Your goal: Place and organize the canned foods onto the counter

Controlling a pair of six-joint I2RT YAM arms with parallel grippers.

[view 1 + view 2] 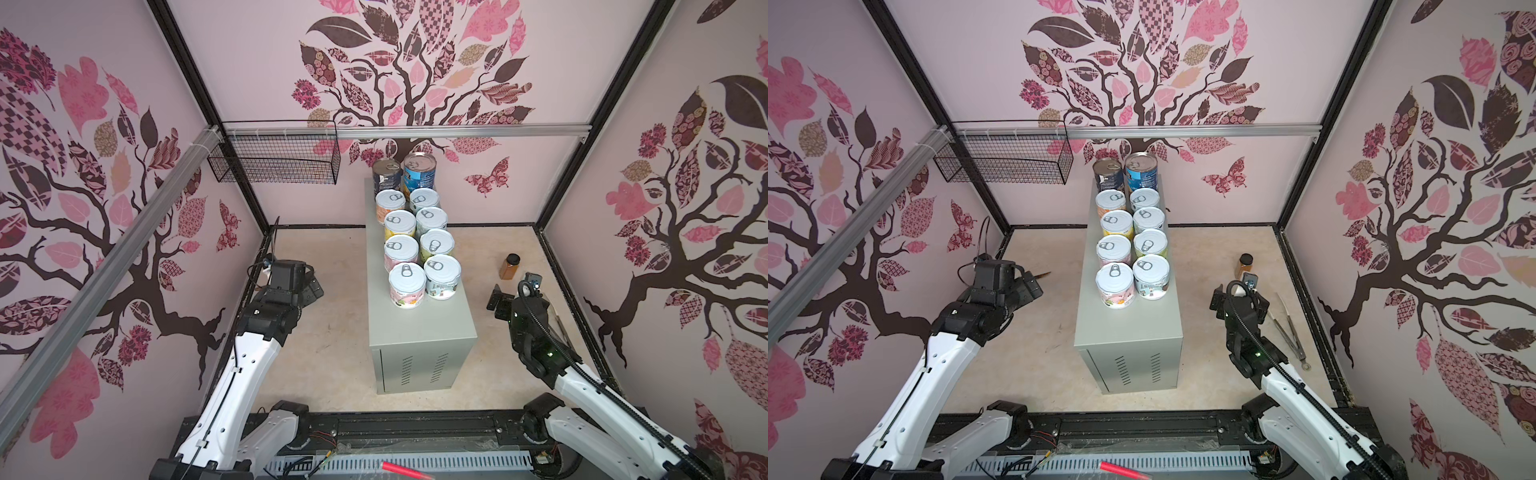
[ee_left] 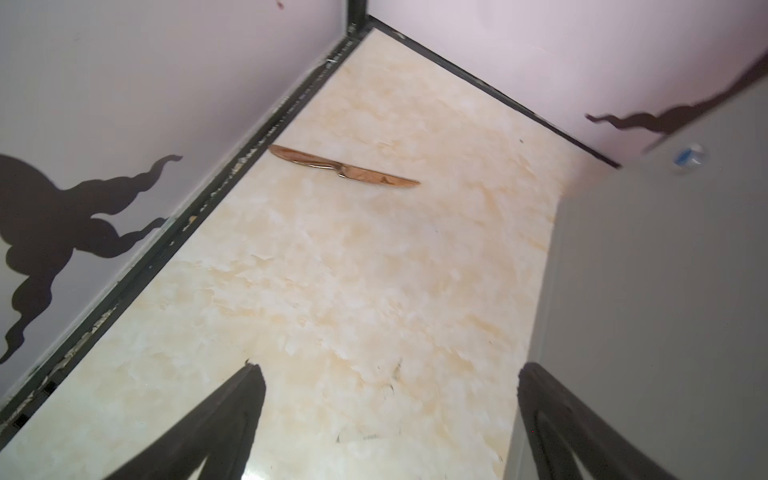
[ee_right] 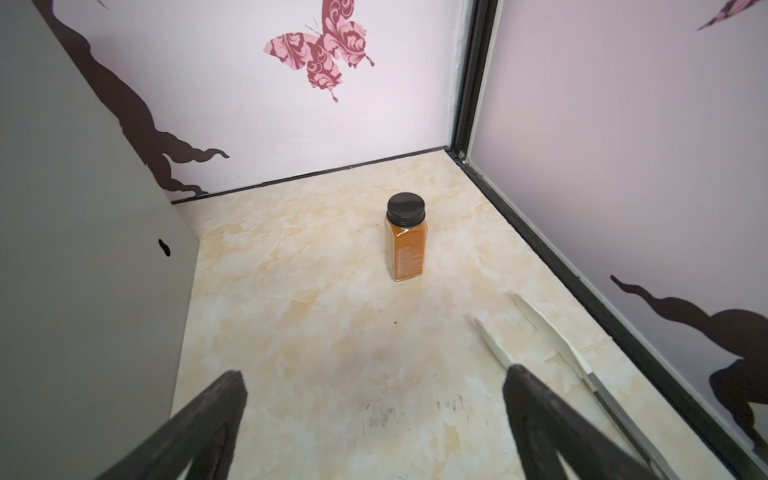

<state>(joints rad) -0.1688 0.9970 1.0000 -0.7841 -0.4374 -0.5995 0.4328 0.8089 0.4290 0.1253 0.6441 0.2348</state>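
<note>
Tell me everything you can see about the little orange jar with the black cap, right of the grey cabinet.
The jar is small, with a clear square-sided body filled nearly to the neck with orange-brown powder, fine pale print on one face, and a round black cap, closed. It stands upright on the marbled beige surface, apart from the grey cabinet. Nothing touches it; tongs lie nearby, and the open right gripper faces it without contact.
</note>
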